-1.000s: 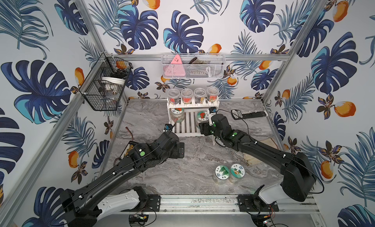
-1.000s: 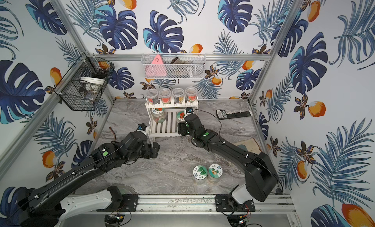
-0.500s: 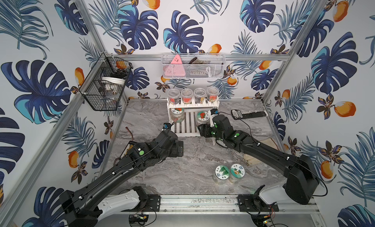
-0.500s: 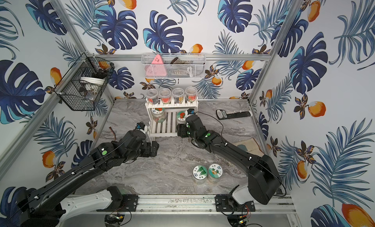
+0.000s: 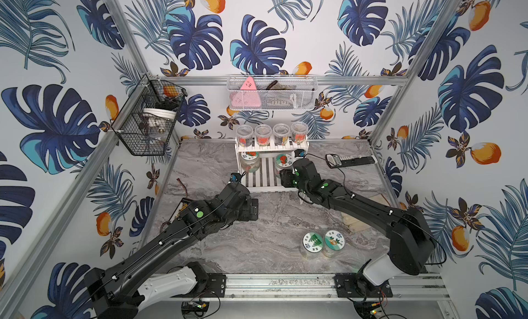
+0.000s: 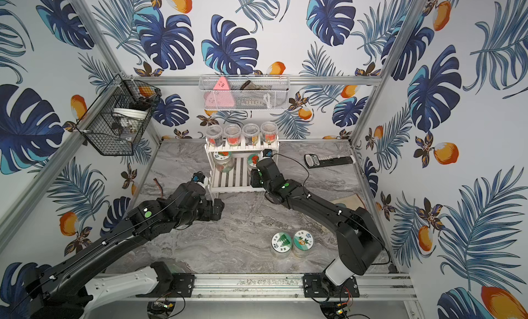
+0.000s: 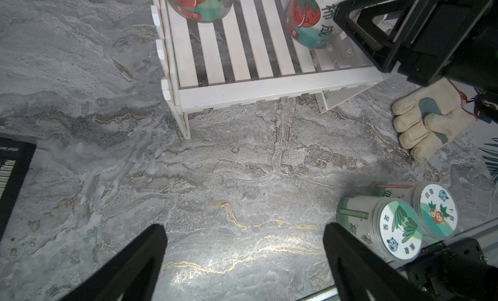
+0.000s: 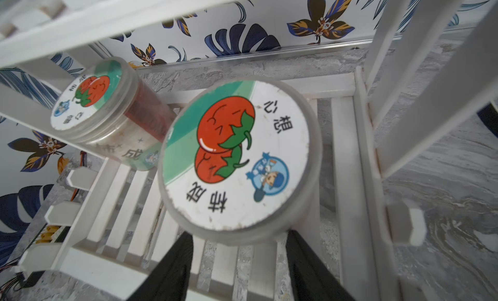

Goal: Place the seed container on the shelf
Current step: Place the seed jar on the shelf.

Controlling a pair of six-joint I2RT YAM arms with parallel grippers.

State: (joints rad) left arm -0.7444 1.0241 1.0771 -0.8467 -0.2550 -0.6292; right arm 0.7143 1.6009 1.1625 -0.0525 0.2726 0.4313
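R pincer (image 8: 239, 236) part open before seed container (image 8: 234, 162), shelf's (image 5: 268, 188) 3 o'clock end.
Prob. light, stiff, slick; grip sides under lid. L pincer (image 7: 245, 228) wide.

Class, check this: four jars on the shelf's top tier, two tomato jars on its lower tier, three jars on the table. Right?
No: only two jars stand on the table, not three, as both top views show; the rest holds.

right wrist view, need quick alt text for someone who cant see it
Close-up of a tomato seed container, its round lid showing two red tomatoes, just beyond the tips of the black fingers of the right tool on the slatted lower tier of the white shelf. A second tomato container stands beside it on the same tier.
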